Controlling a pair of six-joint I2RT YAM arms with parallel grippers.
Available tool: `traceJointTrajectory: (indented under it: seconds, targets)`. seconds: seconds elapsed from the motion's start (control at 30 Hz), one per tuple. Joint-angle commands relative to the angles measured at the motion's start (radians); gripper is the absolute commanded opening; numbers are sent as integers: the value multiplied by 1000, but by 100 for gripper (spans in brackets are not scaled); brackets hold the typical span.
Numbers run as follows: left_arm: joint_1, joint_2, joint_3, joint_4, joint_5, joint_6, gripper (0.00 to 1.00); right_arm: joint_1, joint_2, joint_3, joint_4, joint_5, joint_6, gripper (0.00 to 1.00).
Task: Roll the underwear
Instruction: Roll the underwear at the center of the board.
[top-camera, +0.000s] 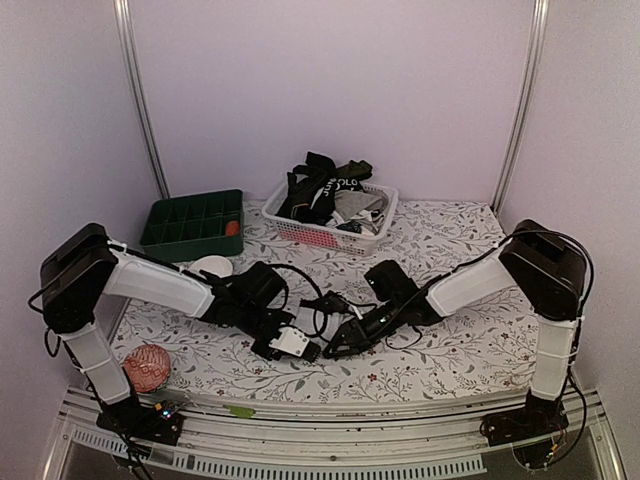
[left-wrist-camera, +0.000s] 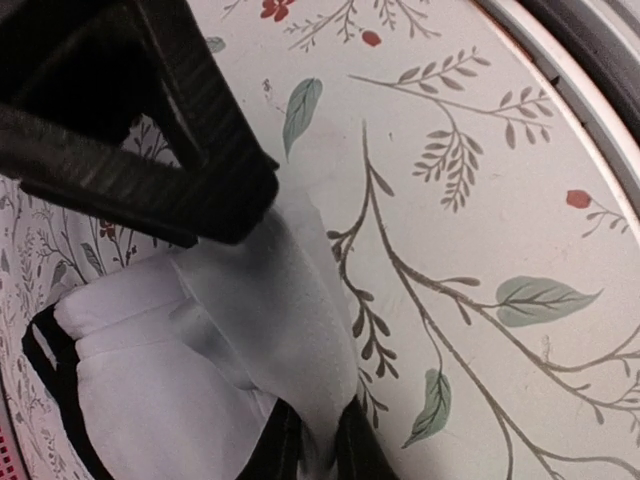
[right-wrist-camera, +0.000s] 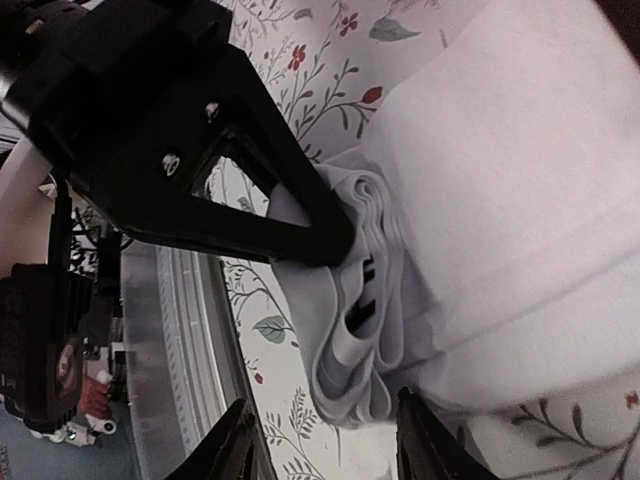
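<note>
Item: white underwear (top-camera: 292, 342) with a black waistband, lying on the counter (top-camera: 450, 350) directly between my two sets of fingers. It is partly rolled, and the layered end of the roll faces the right ones. Handling, as I judge it: light, limp knit cloth with no stiffness, neither fragile nor slippery. It should grip well, but any roll will likely loosen unless pinned. Best hold: the thick rolled end or the waistband seam, not a single loose layer. Left fingers (left-wrist-camera: 200, 190): clenched on a raised fold of the white cloth, so far as my wrist view shows. Right fingers (right-wrist-camera: 270, 210): released and spread around the rolled end, one tip touching it, the other apart. Further underwear (top-camera: 325, 190), black and pale, is heaped in the white lattice basket (top-camera: 372, 232), well beyond both sets of fingers. Surface: flat floral covering, matt, probably with enough friction to help rolling. Room: bare floral counter shows to the right of the right fingers. Left of the left fingers stand a white dish (top-camera: 212, 266), a green compartment tray (top-camera: 150, 228) and a pinkish ball (top-camera: 147, 366). Pale walls close the sides and back.
</note>
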Motion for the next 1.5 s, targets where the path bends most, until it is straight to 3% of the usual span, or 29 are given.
traceJointTrajectory:
  seconds: [0.0,0.27,0.47,0.7,1.03,1.17,1.47]
  targets:
    - [46,88,112,-351,109,46,0,-8,-171,-128,47,253,-110,50]
    - [104,312,417,-705,236,149,0,60,-438,-314,53,539,-241,51]
    - [49,374,465,-714,293,170,0,169,-605,-388,16,757,-263,51]
    - [-8,425,528,-646,341,116,0,285,-727,-410,-77,841,-227,52]
    - [-8,493,600,-792,418,9,0,447,-519,-323,-72,959,-353,54]
    - [-5,505,602,-824,426,-58,0,458,-474,-324,-6,1022,-416,55]
    - [-2,544,648,-880,428,-155,0,468,-357,-276,50,1004,-521,56]
